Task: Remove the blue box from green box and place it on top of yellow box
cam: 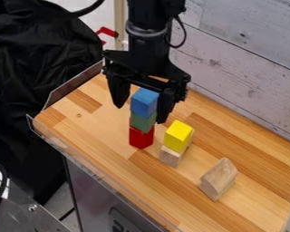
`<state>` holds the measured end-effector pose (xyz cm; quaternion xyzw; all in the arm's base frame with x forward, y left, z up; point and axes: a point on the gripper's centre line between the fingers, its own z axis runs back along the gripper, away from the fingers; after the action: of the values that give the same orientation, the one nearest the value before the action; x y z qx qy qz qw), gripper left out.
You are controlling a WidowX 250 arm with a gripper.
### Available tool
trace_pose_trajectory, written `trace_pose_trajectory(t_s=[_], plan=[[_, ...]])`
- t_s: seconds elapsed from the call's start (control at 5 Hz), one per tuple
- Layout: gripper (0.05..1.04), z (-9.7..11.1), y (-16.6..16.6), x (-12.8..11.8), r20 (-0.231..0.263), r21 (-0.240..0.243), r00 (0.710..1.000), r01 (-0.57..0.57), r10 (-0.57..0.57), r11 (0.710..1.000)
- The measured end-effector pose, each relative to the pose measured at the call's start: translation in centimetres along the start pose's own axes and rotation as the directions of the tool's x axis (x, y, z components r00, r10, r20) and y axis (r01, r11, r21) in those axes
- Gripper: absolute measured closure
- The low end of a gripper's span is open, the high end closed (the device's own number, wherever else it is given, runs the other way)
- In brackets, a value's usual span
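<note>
Camera view | blue box (144, 102) | between spread fingers (118, 93) of gripper (140, 114)

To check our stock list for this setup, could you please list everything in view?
Blue block: one, blue, atop the green block
Green block: one, green, atop the red block
Red block: one, red, on the tabletop
Yellow block: one, yellow, atop the small wooden block
Small wooden block: one, pale, under the yellow block
Larger wooden block: one, pale, nearer the right edge
Tabletop: one, wood-brown, under the blocks
Fabric: black, left
Plank wall: one, whitish, upper right
Robot arm: one, black, top
Gripper: one, black, fingers open around the blue block
</note>
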<state>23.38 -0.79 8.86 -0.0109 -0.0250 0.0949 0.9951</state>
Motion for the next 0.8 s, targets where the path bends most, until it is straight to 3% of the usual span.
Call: trace_pose_trajectory(t_s=[0.4, 0.8], plan=[[0.084, -1.1, 0.7, 0.4, -0.056, 0.026, 0.998, 0.02, -0.018, 0.999], [0.084, -0.5, 1.7, 1.5, -0.032, 0.057, 0.999, 0.04, -0.038, 0.998]])
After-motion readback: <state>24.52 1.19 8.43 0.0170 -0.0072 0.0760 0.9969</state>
